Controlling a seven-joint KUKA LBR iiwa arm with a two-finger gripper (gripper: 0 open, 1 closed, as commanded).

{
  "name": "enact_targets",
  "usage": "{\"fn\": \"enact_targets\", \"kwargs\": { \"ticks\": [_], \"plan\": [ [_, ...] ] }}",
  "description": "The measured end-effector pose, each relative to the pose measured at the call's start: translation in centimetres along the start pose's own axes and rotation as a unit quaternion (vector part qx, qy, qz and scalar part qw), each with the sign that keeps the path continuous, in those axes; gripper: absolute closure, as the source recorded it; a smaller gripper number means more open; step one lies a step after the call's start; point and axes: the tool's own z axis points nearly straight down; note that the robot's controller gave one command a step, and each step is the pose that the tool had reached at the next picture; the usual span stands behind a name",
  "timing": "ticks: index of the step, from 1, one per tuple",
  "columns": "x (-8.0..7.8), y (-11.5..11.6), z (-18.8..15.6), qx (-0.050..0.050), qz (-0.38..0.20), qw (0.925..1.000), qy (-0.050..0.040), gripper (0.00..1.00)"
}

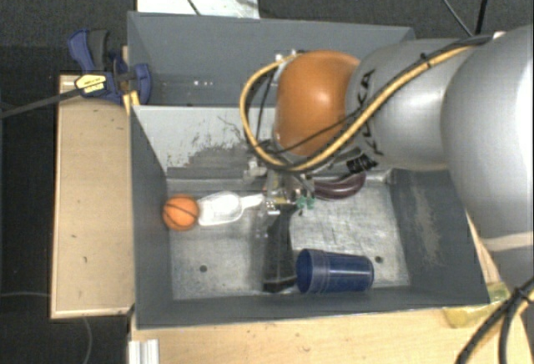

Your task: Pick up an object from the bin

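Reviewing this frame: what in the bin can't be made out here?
- Dark red thing by the back wall: mostly hidden under the arm in the camera view; kind unclear.
- White scoop-like thing: its right end is covered by the hand.
- Black shape beside the blue cup: too dark to identify.

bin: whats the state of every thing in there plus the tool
blue cup, lying on its side, front right of the bin
white scoop-like piece, lying flat
orange ball, resting at left, beside the white scoop-like piece
dark ring, partly hidden under the arm
tool, down in the bin beside the blue cup's left end
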Motion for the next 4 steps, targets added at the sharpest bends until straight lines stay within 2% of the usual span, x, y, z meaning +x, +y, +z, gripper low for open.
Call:
{"fn": "enact_targets", "kwargs": {
  "ticks": [1, 2, 3, 4],
  "plan": [
    [0.0, 0.3, -2.8, -0.001, 0.002, 1.0, -0.0028, 0.0],
    [-0.7, -2.5, 4.1, -0.005, 0.055, 0.9984, -0.0055, 0.0],
    [-0.7, -2.6, 3.7, -0.003, 0.056, 0.9984, -0.0102, 1.0],
    [-0.7, -2.6, 3.7, -0.003, 0.056, 0.9983, -0.0102, 1.0]
  ]
}}
